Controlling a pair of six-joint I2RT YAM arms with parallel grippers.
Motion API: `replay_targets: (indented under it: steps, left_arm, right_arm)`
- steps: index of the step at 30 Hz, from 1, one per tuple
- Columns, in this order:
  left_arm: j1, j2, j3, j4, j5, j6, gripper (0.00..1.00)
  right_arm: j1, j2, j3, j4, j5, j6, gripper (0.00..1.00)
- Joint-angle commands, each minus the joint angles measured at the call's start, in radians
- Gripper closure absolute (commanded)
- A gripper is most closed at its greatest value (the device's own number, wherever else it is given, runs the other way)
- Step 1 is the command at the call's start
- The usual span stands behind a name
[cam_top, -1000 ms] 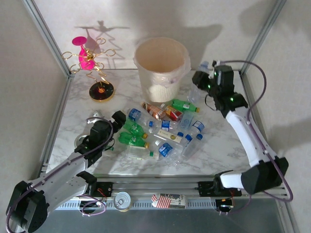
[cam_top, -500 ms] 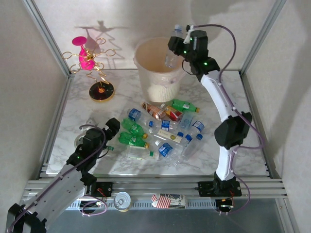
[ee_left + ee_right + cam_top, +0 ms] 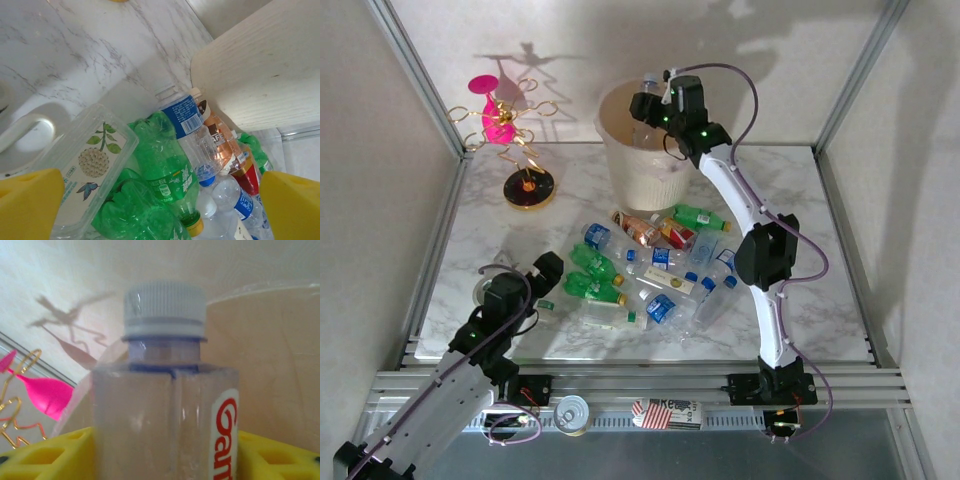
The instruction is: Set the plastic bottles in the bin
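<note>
- Swinging left across the two earlier frames, my right gripper (image 3: 646, 104) has gone from high beside the bin (image 3: 645, 185) to its right rim, and now hangs over the open mouth.
- My left arm has drawn back toward the near edge. The left gripper (image 3: 546, 267) sits a little lower in the top view than before, just off the left fringe of the pile.
- The pile of bottles (image 3: 655, 265) on the table (image 3: 820, 290) looks unchanged from the earlier frames.
- Step in hand: the drop. On the right wrist camera the right gripper (image 3: 162, 460) is clamped on a clear bottle (image 3: 165, 390) with a pale ribbed cap and red lettering. It is held upright between the yellow pads (image 3: 45, 455).
- That clear bottle (image 3: 649, 88) is above the bin's opening, not yet inside. I judge one bottle is about to go in, with the rest still on the marble in front of the bin.
- Next move, as I judge it: spread the right jaws so the bottle falls, checking first that it clears the liner at the rim (image 3: 270, 287). A release too near the edge could bounce it out.
- The left gripper (image 3: 160, 205) has its jaws wide apart and holds nothing. It looks toward a green bottle (image 3: 165, 165) lying among the others, with the bin wall (image 3: 260, 65) behind.
- The left arm's next move would be a reach forward into the pile and a squeeze on one bottle. They lie crowded, so I expect neighbours to shift.
</note>
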Motion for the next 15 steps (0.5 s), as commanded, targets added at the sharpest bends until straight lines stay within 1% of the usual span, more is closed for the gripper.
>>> replay_targets:
  steps: [1,6,9,15]
  left_arm:
    - [0.013,-0.010,-0.007,-0.038,0.005,0.008,0.00]
    - [0.012,0.006,0.005,-0.037,-0.004,0.019,0.00]
    - [0.013,0.024,0.016,-0.033,-0.010,0.031,0.01]
    - [0.017,0.076,0.051,-0.031,-0.030,0.065,0.00]
  right_arm:
    - [0.001,-0.020,0.058,0.037,0.005,-0.009,0.30]
    - [0.001,-0.071,0.049,0.032,0.002,-0.031,0.25]
    - [0.001,-0.125,0.008,0.036,-0.008,-0.045,0.24]
    - [0.003,-0.288,-0.175,0.027,-0.031,-0.087,0.21]
